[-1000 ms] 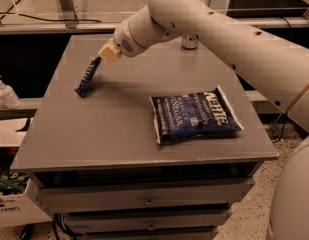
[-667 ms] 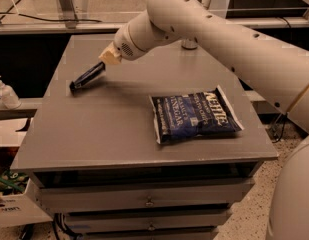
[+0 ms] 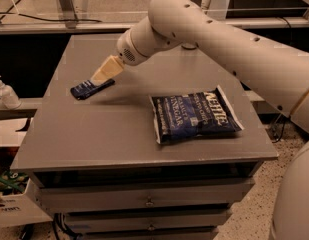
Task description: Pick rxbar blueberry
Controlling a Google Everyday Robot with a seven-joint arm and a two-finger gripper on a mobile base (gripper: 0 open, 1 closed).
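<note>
The rxbar blueberry [image 3: 90, 88], a thin dark navy bar with white text, is at the left-centre of the grey table top [image 3: 119, 129], lying nearly level. My gripper [image 3: 102, 79] reaches down from the cream arm, and its cream fingers [image 3: 108, 68] are open just above the bar's right end. The bar's left end sticks out to the left. The bar rests on the table.
A large blue-and-white chip bag [image 3: 195, 115] lies flat at the table's right-centre. My arm crosses above the table's back right. A white pump bottle [image 3: 5, 92] stands on a shelf to the left. Drawers [image 3: 144, 199] are under the table top.
The bar has turned from steeply tilted to nearly level. The gripper has shifted slightly. The chip bag has not moved.
</note>
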